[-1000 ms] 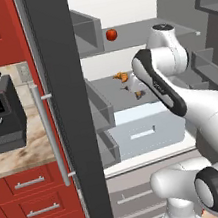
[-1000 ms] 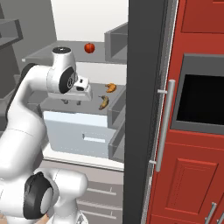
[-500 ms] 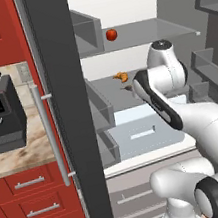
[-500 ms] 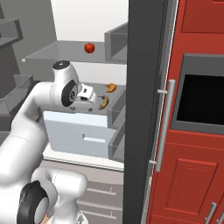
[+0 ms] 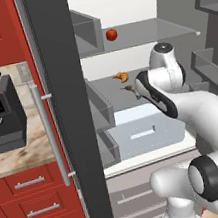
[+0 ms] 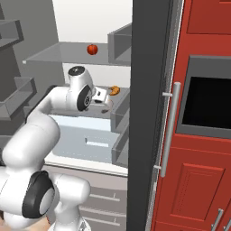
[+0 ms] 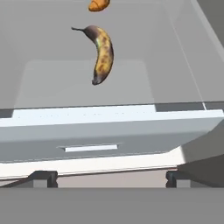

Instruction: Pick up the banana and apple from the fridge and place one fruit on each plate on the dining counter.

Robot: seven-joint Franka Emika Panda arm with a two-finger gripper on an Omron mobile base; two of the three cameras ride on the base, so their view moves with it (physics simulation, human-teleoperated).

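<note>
Gripper (image 7: 106,177) jaws spread, one banana (image 7: 102,53), one apple (image 5: 111,34), one orange-brown lump (image 7: 99,5)

The white arm rises from the base, bends hard at the elbow and reaches forward at about chest height. The wrist is turned so the hand points ahead and a little downward. In the hand view the gripper (image 7: 106,177) has its jaws spread wide, the two dark fingertips (image 7: 43,177) standing far apart at either side with nothing between them. From the right base view the gripper (image 6: 106,100) sits just past the rounded wrist joint, tilted down; from the left base view the forearm's dark band runs diagonally up to the hand.
</note>
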